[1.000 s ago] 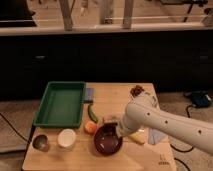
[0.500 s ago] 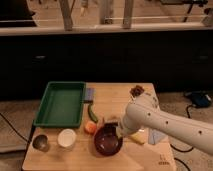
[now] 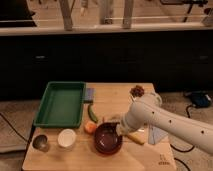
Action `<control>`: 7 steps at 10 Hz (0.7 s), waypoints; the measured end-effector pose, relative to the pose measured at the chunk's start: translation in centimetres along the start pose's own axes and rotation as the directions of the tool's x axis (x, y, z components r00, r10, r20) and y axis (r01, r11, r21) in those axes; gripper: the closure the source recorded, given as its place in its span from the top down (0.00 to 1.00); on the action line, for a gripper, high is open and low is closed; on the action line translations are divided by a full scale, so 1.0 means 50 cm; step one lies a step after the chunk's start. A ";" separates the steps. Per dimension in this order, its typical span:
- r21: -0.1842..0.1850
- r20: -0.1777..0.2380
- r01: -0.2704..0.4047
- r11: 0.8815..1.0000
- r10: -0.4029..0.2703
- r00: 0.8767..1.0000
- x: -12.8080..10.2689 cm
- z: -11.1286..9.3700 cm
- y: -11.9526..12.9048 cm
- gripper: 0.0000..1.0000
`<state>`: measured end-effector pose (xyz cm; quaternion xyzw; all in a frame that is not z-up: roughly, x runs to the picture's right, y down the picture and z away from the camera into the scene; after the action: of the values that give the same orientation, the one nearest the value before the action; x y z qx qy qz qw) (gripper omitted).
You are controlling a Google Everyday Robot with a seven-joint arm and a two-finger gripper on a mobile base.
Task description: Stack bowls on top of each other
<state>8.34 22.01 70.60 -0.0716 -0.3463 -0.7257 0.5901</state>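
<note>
The dark maroon bowl (image 3: 108, 139) is held above the wooden table (image 3: 75, 159) near the front middle. The white bowl (image 3: 66, 138) stands to its left, and the small grey metal bowl (image 3: 40, 142) stands further left near the table's corner. The three bowls stand apart, none stacked. My white arm reaches in from the right, and the gripper (image 3: 120, 128) is at the maroon bowl's right rim, its end hidden behind the arm.
A green rectangular tray (image 3: 61, 103) lies at the back left. A green vegetable (image 3: 92, 113) and an orange fruit (image 3: 90, 128) lie between tray and maroon bowl. A yellow item (image 3: 135, 138) lies under the arm. A dark red item (image 3: 137, 91) sits at the back right.
</note>
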 end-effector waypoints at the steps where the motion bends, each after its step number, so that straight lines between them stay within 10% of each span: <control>1: 0.016 -0.001 -0.011 1.000 0.011 1.000 0.004 0.004 0.004 0.12; 7: 0.079 0.014 -0.080 0.994 0.079 0.997 0.017 0.021 0.030 0.73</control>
<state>9.14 21.87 72.46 -0.0657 -0.3753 -0.6868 0.6190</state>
